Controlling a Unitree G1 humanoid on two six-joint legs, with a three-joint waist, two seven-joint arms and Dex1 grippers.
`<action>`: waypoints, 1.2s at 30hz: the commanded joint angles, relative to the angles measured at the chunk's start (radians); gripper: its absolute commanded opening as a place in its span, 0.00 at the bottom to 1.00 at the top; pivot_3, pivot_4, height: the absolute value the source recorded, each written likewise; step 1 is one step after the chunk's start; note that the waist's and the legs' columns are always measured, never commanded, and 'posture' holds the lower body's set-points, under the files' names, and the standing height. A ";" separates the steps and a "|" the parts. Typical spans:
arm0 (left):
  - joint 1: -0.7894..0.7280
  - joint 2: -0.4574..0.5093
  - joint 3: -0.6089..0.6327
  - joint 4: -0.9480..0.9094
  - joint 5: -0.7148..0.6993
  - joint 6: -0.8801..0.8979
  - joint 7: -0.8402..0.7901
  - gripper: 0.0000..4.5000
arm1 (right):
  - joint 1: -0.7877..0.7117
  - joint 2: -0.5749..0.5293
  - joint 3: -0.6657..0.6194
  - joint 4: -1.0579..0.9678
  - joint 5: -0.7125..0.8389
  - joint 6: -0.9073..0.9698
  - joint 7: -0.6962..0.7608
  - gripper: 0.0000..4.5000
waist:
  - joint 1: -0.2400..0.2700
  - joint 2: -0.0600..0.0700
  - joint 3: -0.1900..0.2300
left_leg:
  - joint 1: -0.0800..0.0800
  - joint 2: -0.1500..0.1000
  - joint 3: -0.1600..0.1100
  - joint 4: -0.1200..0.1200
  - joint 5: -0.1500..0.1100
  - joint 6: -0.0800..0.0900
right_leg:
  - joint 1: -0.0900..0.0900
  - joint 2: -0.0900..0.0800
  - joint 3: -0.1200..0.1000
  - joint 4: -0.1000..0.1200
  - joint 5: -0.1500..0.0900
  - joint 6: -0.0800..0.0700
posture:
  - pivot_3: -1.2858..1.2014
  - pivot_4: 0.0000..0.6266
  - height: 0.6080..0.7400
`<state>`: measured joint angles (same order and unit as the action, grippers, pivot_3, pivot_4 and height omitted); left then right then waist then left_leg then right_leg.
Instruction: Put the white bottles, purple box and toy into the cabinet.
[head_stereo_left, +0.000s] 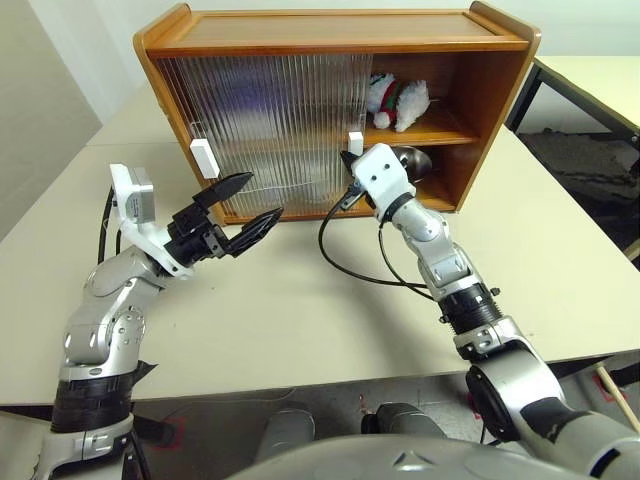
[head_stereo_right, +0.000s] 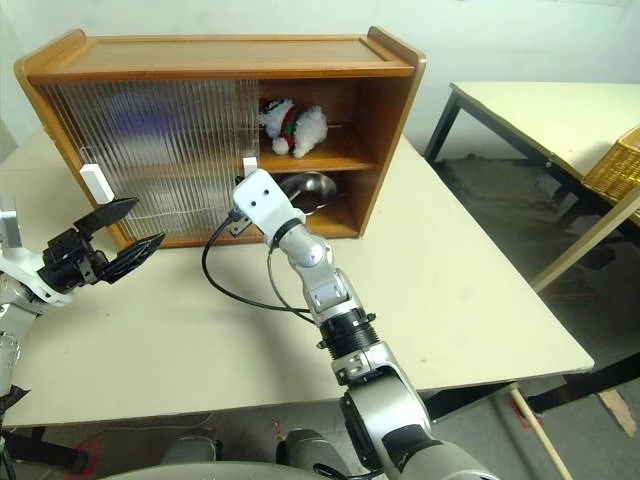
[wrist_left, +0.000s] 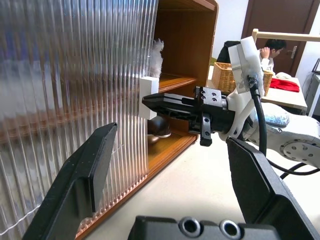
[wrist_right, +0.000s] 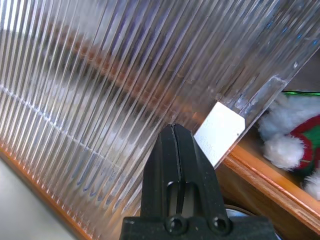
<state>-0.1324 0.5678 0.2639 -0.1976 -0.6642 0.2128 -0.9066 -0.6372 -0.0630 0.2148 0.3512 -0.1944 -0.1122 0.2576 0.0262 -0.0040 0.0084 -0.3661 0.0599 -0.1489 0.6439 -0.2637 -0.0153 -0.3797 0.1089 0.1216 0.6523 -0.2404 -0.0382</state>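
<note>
The brown cabinet (head_stereo_left: 340, 45) stands at the back of the table, its two ribbed sliding doors (head_stereo_left: 270, 130) covering the left and middle. In the uncovered right part, the toy (head_stereo_left: 398, 100) lies on the upper shelf. My right gripper (head_stereo_left: 348, 163) is shut, with its tip at the white handle (wrist_right: 219, 131) on the right door's edge. It holds nothing. My left gripper (head_stereo_left: 245, 205) hangs open and empty in front of the left door, below its white handle (head_stereo_left: 204, 157). The white bottles and the purple box are hidden.
A silver bowl (head_stereo_left: 412, 160) sits on the lower shelf behind my right gripper. A black cable (head_stereo_left: 345, 262) loops from the right wrist over the beige table (head_stereo_left: 300, 320). A second table (head_stereo_right: 540, 110) and a wicker basket (head_stereo_right: 615, 165) stand to the right.
</note>
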 joint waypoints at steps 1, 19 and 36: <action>-0.010 0.002 -0.004 0.005 0.008 -0.006 -0.007 1.00 | 0.009 -0.004 -0.044 -0.038 0.015 0.056 -0.040 0.00 | 0.000 0.000 0.000 | 0.000 0.000 0.000 0.000 0.000 0.000 | 0.000 0.000 0.000 0.000 0.000 0.000 | 0.54 0.00 1.00; -0.035 0.001 -0.010 0.026 0.012 -0.005 -0.021 1.00 | 0.066 -0.046 -0.143 -0.144 0.039 0.225 -0.135 0.00 | -0.001 -0.001 -0.001 | 0.000 0.002 0.002 0.000 0.001 0.001 | 0.000 0.001 0.000 0.000 0.001 0.003 | 0.53 0.00 1.00; -0.045 -0.019 -0.031 0.037 0.022 -0.015 -0.031 1.00 | 0.087 -0.090 -0.196 -0.154 0.021 0.227 -0.248 0.00 | -0.008 -0.001 -0.001 | 0.001 0.001 0.001 0.000 0.003 0.004 | 0.000 0.002 0.000 0.000 0.002 0.008 | 0.52 0.00 1.00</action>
<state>-0.1713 0.5513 0.2495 -0.1739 -0.6601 0.2049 -0.9325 -0.5465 -0.1430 0.0396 0.1943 -0.1688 0.1225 0.0281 0.0186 -0.0050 0.0078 -0.3652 0.0612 -0.1474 0.6443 -0.2604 -0.0116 -0.3802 0.1107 0.1217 0.6523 -0.2383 -0.0298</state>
